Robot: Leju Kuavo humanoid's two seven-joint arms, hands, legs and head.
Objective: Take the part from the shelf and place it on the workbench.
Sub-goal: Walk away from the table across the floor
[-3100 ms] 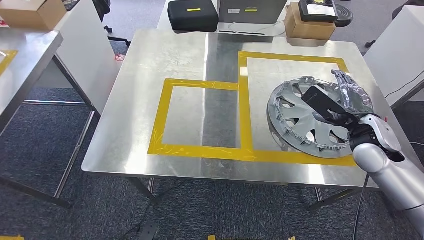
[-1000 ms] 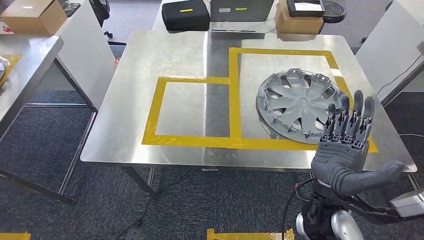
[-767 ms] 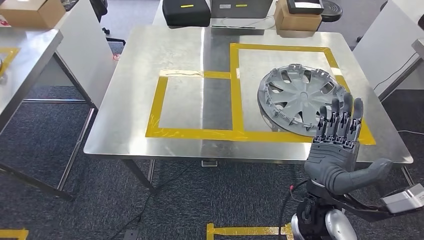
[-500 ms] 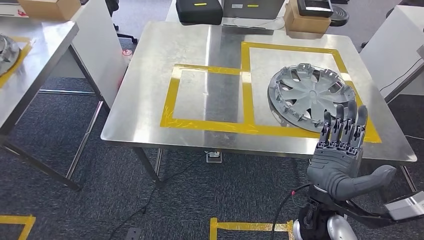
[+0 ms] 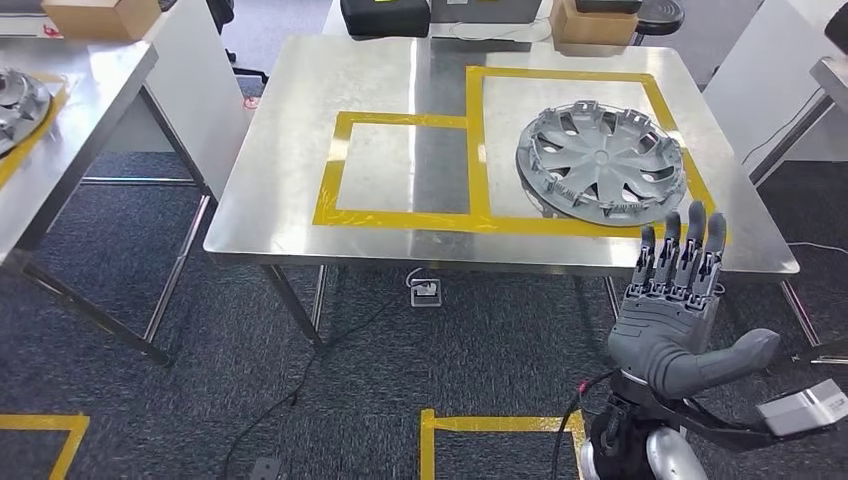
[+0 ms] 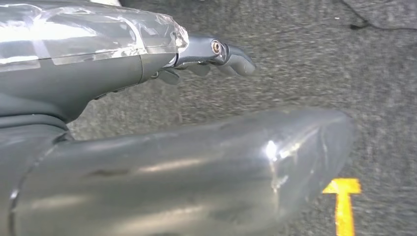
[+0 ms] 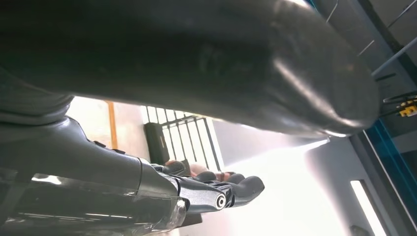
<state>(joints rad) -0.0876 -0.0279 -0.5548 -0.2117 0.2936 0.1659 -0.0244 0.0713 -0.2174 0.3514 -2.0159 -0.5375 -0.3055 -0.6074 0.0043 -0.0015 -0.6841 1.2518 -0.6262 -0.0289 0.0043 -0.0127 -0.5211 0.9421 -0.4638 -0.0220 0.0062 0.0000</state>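
Head view of the workbench (image 5: 300, 150), a bare steel table marked with two rectangles of yellow tape (image 5: 470, 150). The part (image 5: 602, 163) — a grey wheel cover — lies flat inside the larger taped rectangle on the robot's right, its near rim touching or just overlapping the tape line. The right hand (image 5: 675, 320) is raised in front of the near table edge, palm toward the camera, fingers straight and apart, thumb out to the side; it grasps nothing and stands clear of the part. The left hand (image 6: 211, 54) hangs over dark carpet in its wrist view; its fingers look loosely extended with nothing between them, though little of the hand can be seen.

Judged from this layout, the placing step is done: the part rests on the workbench and is released. What remains is at most a retreat of the right arm and a turn toward the next piece. A second wheel cover (image 5: 15, 100) lies on a neighbouring table (image 5: 90, 110) at far left, also on yellow tape.

Edges and room — the part sits near the bench's right and near edges but fully on the surface. The smaller taped rectangle is unoccupied. A black case (image 5: 385, 15) and a cardboard box (image 5: 595, 22) stand beyond the far edge, well apart from the part. Carpet with yellow floor marks (image 5: 500, 430) lies between robot and bench
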